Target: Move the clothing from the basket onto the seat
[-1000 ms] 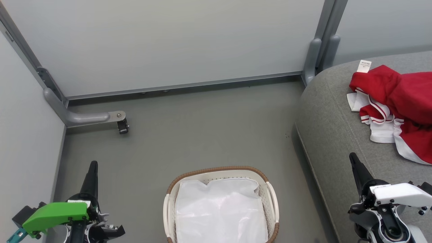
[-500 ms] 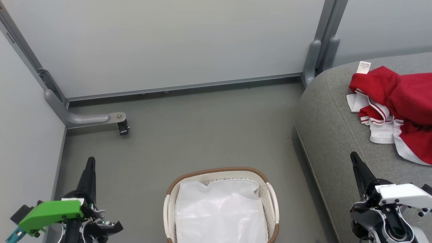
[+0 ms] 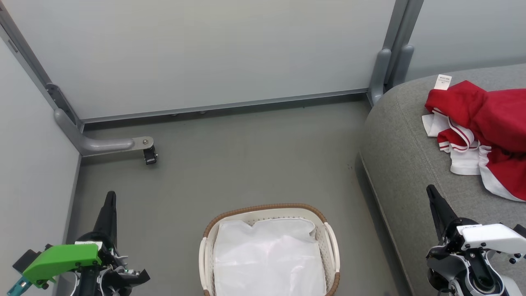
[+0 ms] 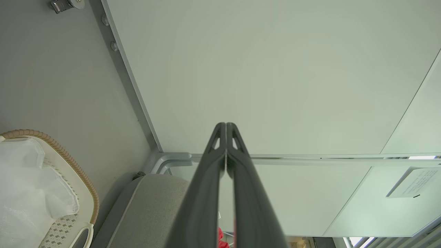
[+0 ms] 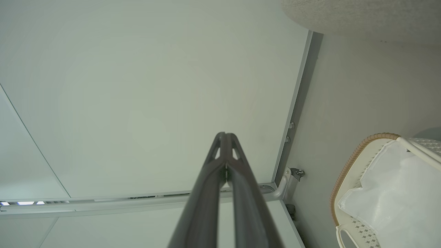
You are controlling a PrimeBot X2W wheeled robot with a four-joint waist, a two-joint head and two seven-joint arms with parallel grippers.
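Observation:
The red clothing (image 3: 489, 119) with white trim, striped bands and a small white label lies heaped on the grey seat (image 3: 407, 160) at the right. The white basket (image 3: 269, 211) with its brown rim stands on the floor at the bottom centre, and inside it is just the white liner (image 3: 267, 259). My left gripper (image 3: 110, 197) is shut and points up, left of the basket. My right gripper (image 3: 430, 191) is shut over the seat's front edge, below the clothing. In the wrist views the left gripper (image 4: 226, 125) and right gripper (image 5: 225, 135) have their tips pressed together, holding nothing.
Grey partition panels (image 3: 205, 53) wall in the floor at the back and left. A metal foot with a caster (image 3: 148, 155) juts from the left panel. An upright post (image 3: 384, 70) stands by the seat's far corner. Bare floor (image 3: 246, 156) lies between basket and wall.
The left gripper has shifted slightly up and left in the view since a second ago. The whole picture has dropped a few pixels. Nothing differs over the last half second.

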